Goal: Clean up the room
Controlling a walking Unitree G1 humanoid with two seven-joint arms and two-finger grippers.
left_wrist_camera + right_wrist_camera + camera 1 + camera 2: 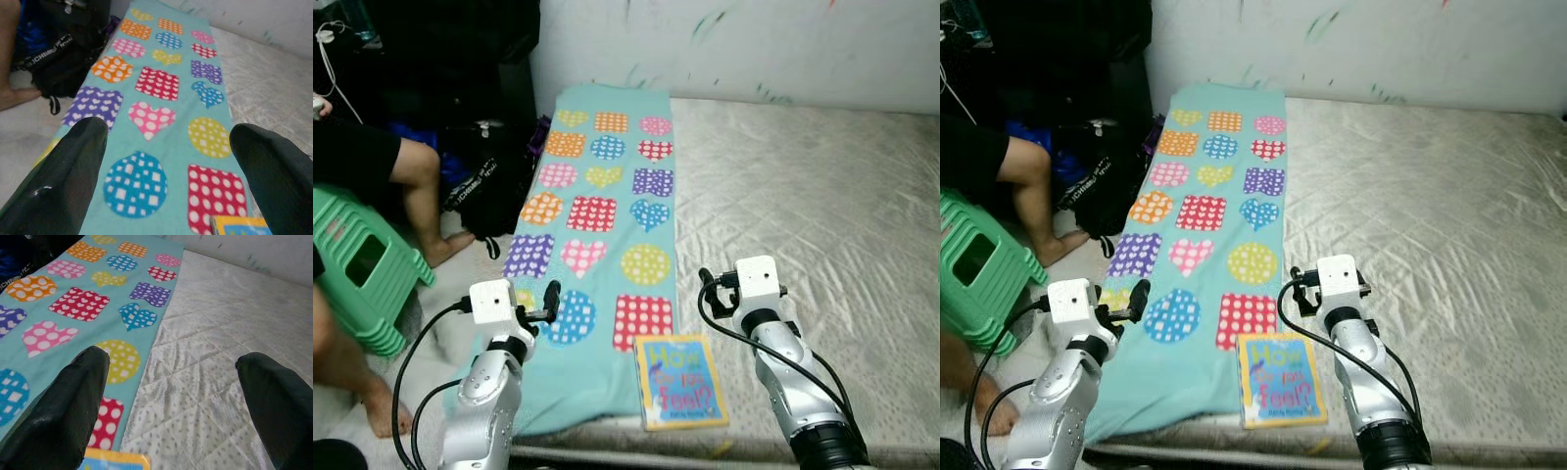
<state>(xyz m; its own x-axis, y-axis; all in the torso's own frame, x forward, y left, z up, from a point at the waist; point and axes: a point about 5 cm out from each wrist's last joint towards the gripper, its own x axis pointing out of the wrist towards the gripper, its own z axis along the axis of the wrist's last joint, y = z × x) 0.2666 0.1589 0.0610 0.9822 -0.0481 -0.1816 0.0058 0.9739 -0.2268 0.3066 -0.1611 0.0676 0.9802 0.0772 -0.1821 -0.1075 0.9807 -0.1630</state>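
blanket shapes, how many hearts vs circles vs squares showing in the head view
On the blanket, counted from the head view:
hearts: 5, e.g. pink heart
circles: 6, e.g. yellow circle
squares: 6, e.g. red square
total: 17
One more yellowish shape sits partly hidden by the left gripper.

Home bedroom, bare quilted mattress (803, 196), patterned blanket (597, 215), stool (362, 274)

Bright, even light, sharp views, dark upper-left corner.
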